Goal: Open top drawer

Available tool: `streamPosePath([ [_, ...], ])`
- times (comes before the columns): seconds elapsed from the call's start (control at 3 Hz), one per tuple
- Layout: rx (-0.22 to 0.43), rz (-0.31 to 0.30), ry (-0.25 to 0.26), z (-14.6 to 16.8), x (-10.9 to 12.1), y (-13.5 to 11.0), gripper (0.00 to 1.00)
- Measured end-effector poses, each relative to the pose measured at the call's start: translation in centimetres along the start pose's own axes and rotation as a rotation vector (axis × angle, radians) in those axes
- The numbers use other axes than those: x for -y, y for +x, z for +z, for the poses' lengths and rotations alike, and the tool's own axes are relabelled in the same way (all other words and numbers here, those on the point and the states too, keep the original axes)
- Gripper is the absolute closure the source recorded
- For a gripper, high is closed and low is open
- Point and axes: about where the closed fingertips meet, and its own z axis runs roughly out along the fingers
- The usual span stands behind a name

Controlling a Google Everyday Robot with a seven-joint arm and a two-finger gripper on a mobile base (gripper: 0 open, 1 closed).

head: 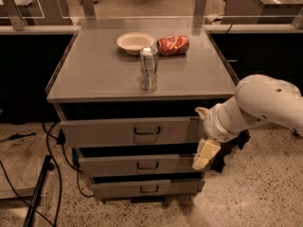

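pincer [204, 135]: at the right end of top drawer [130, 131], hiding that corner.
arm [265, 103]: cut off by right edge.
red can [173, 45]: print too blurred to read.
can [148, 69]: label unreadable.
cables [53, 167]: cut off at bottom edge.
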Motion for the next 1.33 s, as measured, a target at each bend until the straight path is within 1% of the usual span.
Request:
streamPosePath([
  [1.0,-0.016,-0.043,0.004,3.6,2.4,0.1,0.0],
  [1.33,-0.024,-0.06,-0.007,4.9,3.5,-0.3,0.0],
])
